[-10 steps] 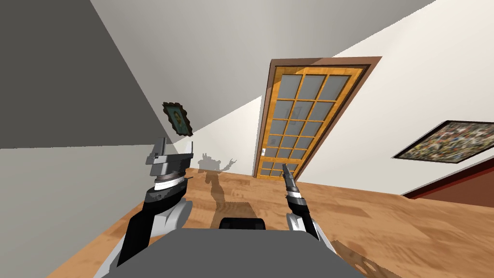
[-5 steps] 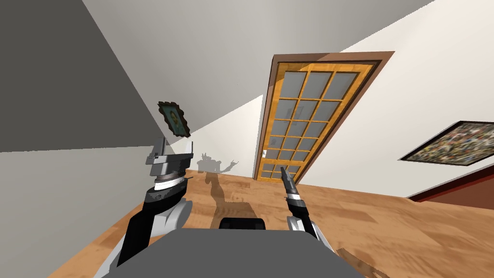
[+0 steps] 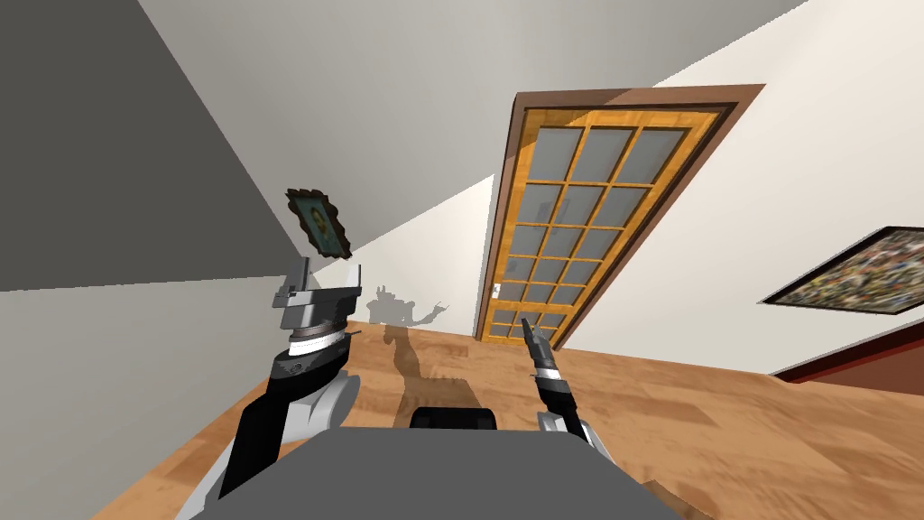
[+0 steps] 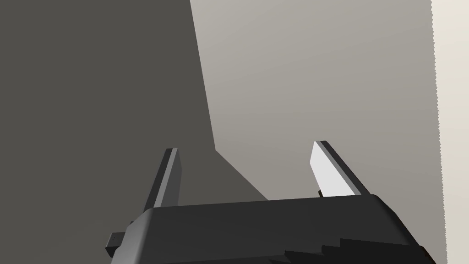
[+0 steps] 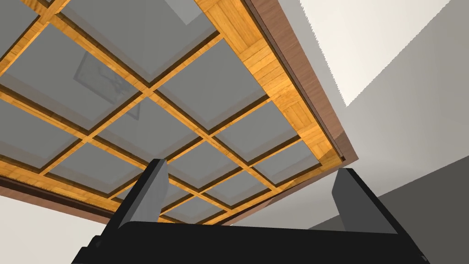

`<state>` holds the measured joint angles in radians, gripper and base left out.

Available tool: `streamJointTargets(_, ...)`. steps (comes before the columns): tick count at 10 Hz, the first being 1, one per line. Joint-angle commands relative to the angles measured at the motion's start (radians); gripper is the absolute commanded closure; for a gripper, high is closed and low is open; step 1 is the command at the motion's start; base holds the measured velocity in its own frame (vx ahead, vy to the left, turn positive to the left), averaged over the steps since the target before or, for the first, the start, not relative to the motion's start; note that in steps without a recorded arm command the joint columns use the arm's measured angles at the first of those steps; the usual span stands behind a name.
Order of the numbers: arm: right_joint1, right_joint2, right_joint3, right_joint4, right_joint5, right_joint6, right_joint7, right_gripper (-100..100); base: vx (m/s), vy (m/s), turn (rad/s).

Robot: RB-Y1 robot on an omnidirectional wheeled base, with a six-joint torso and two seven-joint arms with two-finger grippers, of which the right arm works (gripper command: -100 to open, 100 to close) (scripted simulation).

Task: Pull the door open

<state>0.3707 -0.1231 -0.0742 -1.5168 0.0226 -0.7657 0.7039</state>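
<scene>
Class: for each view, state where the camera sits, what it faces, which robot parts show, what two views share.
Head: on the head, looking down at the door ahead; left gripper, right gripper show.
Left wrist: on left hand, along open fingers.
Right wrist: on right hand, facing the door past open fingers.
Head and right wrist share the door.

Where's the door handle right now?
Head view: the small white handle sits on the left edge of the door, low in the picture, slightly left of and beyond the right gripper.
</scene>
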Motion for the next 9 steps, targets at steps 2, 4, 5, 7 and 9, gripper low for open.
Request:
streamJointTargets(2, -0.009, -0.005, -0.005, 0.051, 0.009, -0.010, 0.056, -100, 0.101, 0.004, -0.005)
streamJointTargets(4, -0.015, -0.008, -0.008, 0.091, 0.016, -0.018, 0.098, -100, 0.105, 0.008, -0.003)
streamJointTargets(5, -0.018, -0.009, -0.010, 0.110, 0.019, -0.022, 0.119, -100, 0.104, 0.007, -0.005)
streamJointTargets(7, -0.024, -0.011, -0.013, 0.147, 0.026, -0.030, 0.158, -100, 0.100, 0.004, -0.004)
streamJointTargets(9, -0.030, -0.014, -0.016, 0.184, 0.032, -0.037, 0.197, -100, 0.093, 0.010, -0.004)
